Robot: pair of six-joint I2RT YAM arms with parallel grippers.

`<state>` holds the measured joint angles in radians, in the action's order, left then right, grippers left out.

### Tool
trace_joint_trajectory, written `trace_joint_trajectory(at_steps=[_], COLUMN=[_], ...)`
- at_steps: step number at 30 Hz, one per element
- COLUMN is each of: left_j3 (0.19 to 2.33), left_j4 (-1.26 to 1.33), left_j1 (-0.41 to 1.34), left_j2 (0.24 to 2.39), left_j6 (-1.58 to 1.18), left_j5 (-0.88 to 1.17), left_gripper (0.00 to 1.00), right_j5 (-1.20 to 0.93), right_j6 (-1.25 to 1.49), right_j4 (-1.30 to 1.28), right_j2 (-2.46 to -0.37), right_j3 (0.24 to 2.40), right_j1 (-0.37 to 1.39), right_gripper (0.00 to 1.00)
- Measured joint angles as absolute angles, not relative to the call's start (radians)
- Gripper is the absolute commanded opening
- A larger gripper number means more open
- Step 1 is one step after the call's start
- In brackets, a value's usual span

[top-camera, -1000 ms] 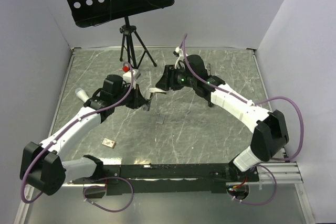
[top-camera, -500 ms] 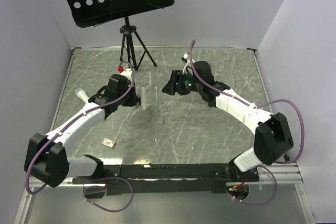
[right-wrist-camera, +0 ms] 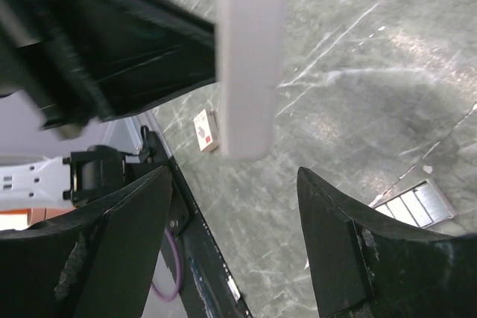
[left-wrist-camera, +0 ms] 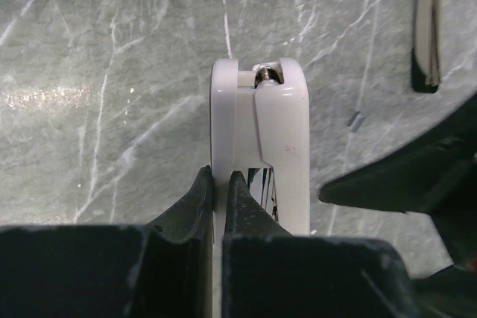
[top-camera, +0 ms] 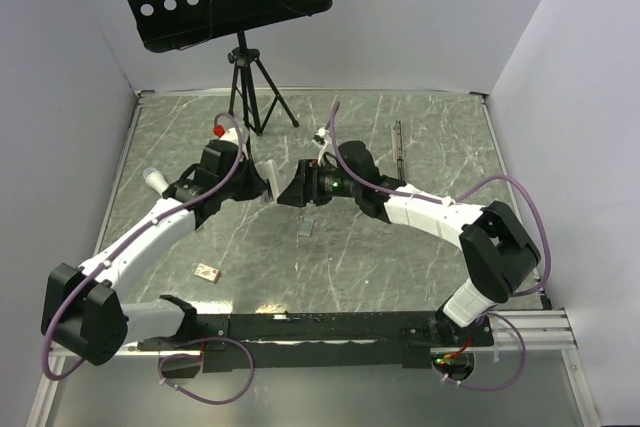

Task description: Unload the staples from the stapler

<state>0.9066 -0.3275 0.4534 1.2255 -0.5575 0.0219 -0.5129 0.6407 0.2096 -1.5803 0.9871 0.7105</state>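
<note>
Black music stand [top-camera: 215, 17] — tan block [top-camera: 207, 271].

I see a glossy white stapler [left-wrist-camera: 261, 132], pale grey staples [right-wrist-camera: 414, 205], a tan block [top-camera: 207, 271], and a grey-green table [top-camera: 380, 267] veined white.

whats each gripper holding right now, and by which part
The left gripper pinches the stapler by one thin side wall of its white body. The right gripper is open and holds nothing.

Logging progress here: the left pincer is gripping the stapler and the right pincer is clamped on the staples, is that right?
Not quite. The left pincer does grip the stapler, but the right pincer is open and empty. The staples lie on the table, as the right wrist view shows.
</note>
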Motion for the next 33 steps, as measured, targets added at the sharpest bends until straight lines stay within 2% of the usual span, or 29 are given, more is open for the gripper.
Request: trace_joint_trajectory(at_steps=[7,10,11,13,14,16,21,24,27,33], left_j3=[0.904,0.896,0.894,0.891,0.890,0.886,0.850,0.846,0.846,0.846], left_j4=[-0.315,-0.303,-0.299,-0.294,-0.291,-0.285,-0.233,-0.223,-0.247,-0.277], left_j1=[0.453,0.453,0.453,0.453,0.453,0.453,0.453,0.461,0.462,0.469], left_j2=[1.183,1.179,1.179,1.179,1.179,1.179,1.171,1.161,1.162,1.171], left_j6=[-0.616,-0.633,-0.640,-0.649,-0.650,-0.649,-0.617,-0.572,-0.503,-0.385], left_j5=[0.052,0.063,0.068,0.083,0.086,0.086,0.088,0.072,0.044,0.036], left_gripper=[0.01,0.01,0.01,0.01,0.01,0.01,0.01,0.01,0.01,0.01], right_j5=[-0.514,-0.526,-0.529,-0.537,-0.543,-0.543,-0.537,-0.558,-0.600,-0.649], right_j6=[0.662,0.666,0.668,0.672,0.675,0.682,0.682,0.681,0.683,0.683], right_j4=[0.226,0.233,0.238,0.249,0.258,0.270,0.261,0.260,0.268,0.287], right_j2=[-1.641,-1.653,-1.656,-1.659,-1.659,-1.659,-1.657,-1.647,-1.616,-1.580], right_j3=[1.001,1.016,1.022,1.030,1.030,1.030,1.024,1.016,0.994,0.986], right_j1=[0.711,0.714,0.714,0.716,0.718,0.721,0.717,0.706,0.655,0.568], right_gripper=[0.70,0.56,0.47,0.40,0.32,0.27,0.29,0.27,0.23,0.24])
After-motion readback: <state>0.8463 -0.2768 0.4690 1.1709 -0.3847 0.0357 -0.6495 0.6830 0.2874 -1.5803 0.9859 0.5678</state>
